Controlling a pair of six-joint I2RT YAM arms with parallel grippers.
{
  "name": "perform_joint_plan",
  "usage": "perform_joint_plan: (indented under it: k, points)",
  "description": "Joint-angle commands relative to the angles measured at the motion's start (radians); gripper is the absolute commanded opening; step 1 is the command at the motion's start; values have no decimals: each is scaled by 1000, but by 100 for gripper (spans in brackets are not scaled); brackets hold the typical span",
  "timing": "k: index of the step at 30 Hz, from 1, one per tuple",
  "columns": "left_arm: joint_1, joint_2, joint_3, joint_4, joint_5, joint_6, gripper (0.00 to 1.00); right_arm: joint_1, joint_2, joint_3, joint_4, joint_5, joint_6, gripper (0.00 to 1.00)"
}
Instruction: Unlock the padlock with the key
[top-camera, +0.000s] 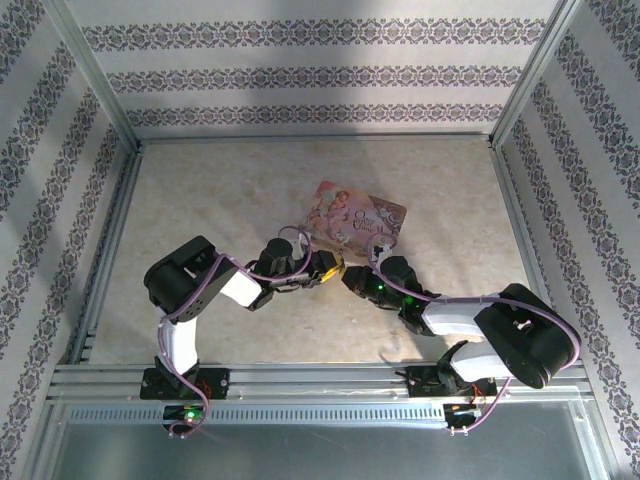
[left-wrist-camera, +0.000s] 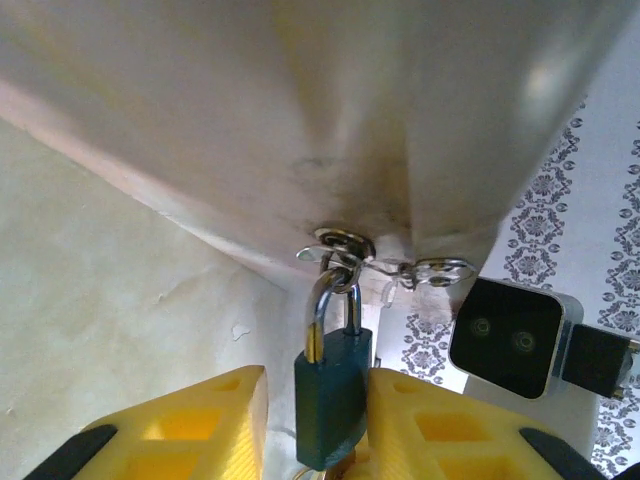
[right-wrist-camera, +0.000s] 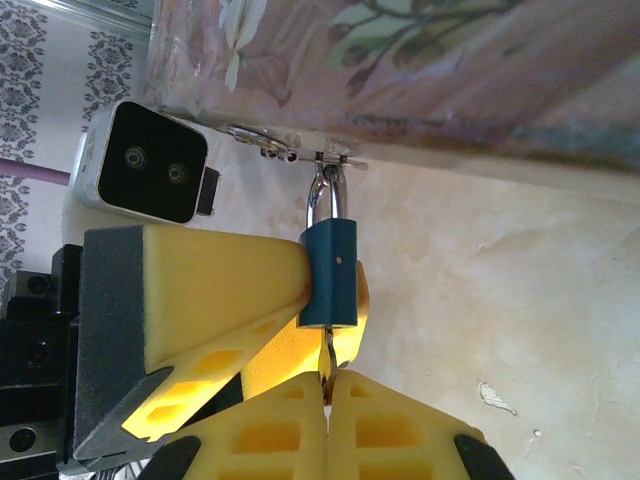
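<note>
Padlock (right-wrist-camera: 331, 275): small, blue body, steel shackle. It hangs from the hasp (left-wrist-camera: 345, 243) at the tin's (top-camera: 355, 215) near edge, mid bench (top-camera: 250, 190). Shackle seated, not yet open.

Left fingers (left-wrist-camera: 220, 410) closing on the body's flat sides. Key (right-wrist-camera: 325, 362) appears to sit in the keyway at the bottom, with the right fingers (right-wrist-camera: 400, 425) pinched on its bow.

Handling, by my judgement: the lock is rigid, light and smooth-sided. It swings freely on the hasp and will twist away unless the body is clamped. Hold the flats, clear of the shackle. Key is thin and bends if levered, so turn it about its own axis with no side load. Tin is light and may slide.
</note>
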Motion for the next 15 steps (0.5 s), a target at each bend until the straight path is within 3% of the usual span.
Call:
perform_joint_plan:
  k: [1,10,15]
  points:
    - [-18,21,29,57,-13,-15,26,-2,-12,4,-23,-21,34,0]
    - [-18,22,21,73,-34,-24,10,-11,-44,-12,-25,-17,39,0]
    - [-21,13,8,76,-51,-26,6,-29,-143,-54,-93,8,18,14]
